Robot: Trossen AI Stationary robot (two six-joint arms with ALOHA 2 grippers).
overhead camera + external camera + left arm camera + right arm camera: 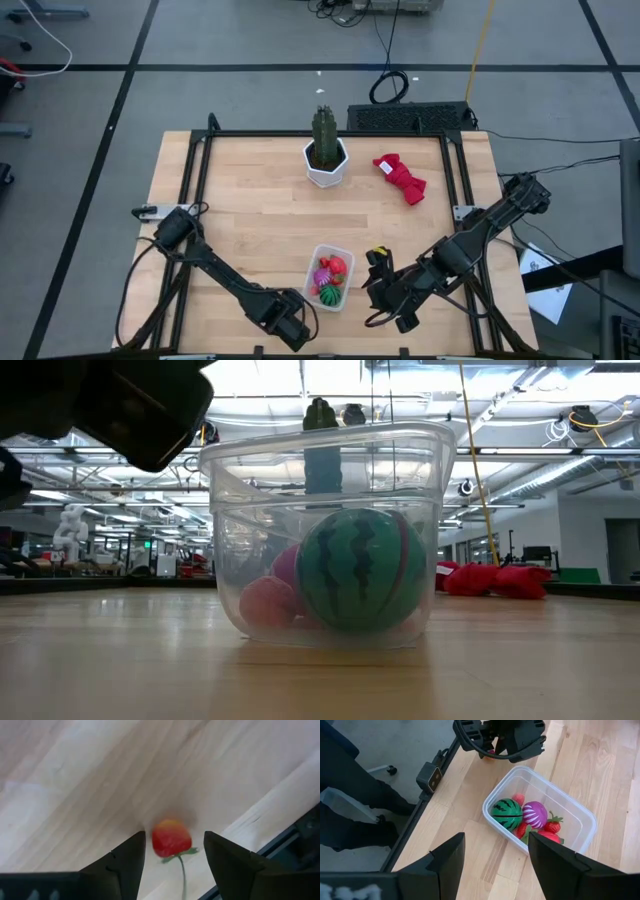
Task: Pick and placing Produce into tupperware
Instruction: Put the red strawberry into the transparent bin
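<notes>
The left pincer (pixel 172 857) sits down at the bench's (pixel 250 210) near edge, just left of the tub (pixel 331 277), with its jaws spread wide and nothing held. Right between its fingers (pixel 127 862) there's a small strawberry (pixel 171 838) lying on the wood, green stem trailing toward the bench edge, and neither finger seems to touch it. The right pincer (pixel 495 857) is also released, fingers apart and empty, hovering near the front edge on the other side of the tub and looking down at it. The tub itself is on the bench near the middle of the front edge, and it's already got stuff in it: the watermelon ball (pixel 506 814) at the end nearest the left arm, the purple piece (pixel 536 814) right beside it, a pink bit (pixel 519 798) to the left of the ball, and a couple of red strawberries (pixel 551 827) toward the other end. From the low view the watermelon ball presses up against the clear wall. Farther back, a cactus (pixel 325 141) in a white pot stands near the far edge, with a red cloth (pixel 400 178) off to its right.
</notes>
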